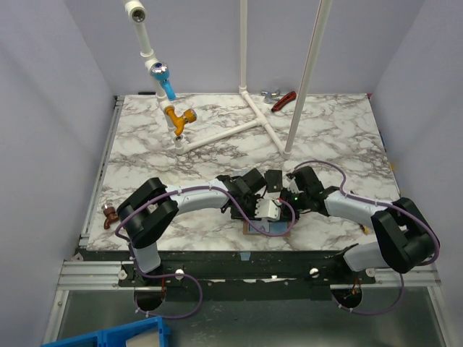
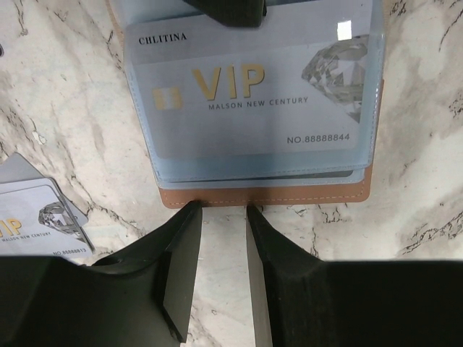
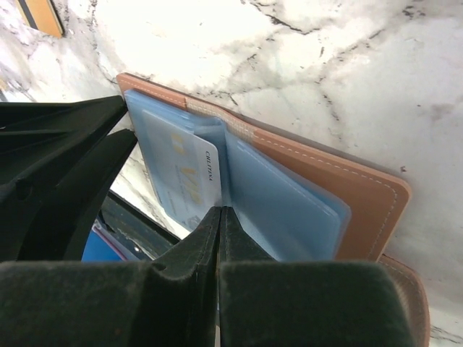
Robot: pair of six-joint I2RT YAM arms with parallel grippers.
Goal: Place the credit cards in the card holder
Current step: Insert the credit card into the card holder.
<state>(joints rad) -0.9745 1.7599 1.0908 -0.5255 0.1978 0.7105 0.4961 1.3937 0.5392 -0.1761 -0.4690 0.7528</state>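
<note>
The tan card holder [image 2: 289, 195] lies open on the marble, its clear blue sleeves fanned up. One sleeve holds a silvery-grey VIP credit card [image 2: 246, 101]. My left gripper [image 2: 219, 208] is open, both fingertips touching the holder's near brown edge, bare marble between them. A second silvery card [image 2: 40, 217] lies on the table to its left. In the right wrist view my right gripper [image 3: 220, 211] is shut, its tips at the crease between the sleeve with the card [image 3: 189, 173] and the empty sleeves over the brown cover [image 3: 347, 188]. Whether it pinches a sleeve is hidden.
A white pipe frame [image 1: 239, 130] with an orange fitting [image 1: 179, 116] stands at the back. A red-handled tool [image 1: 284, 100] lies at the far edge, and a small brown object [image 1: 109, 215] sits at the left edge. Below the table is a blue bin [image 1: 116, 336].
</note>
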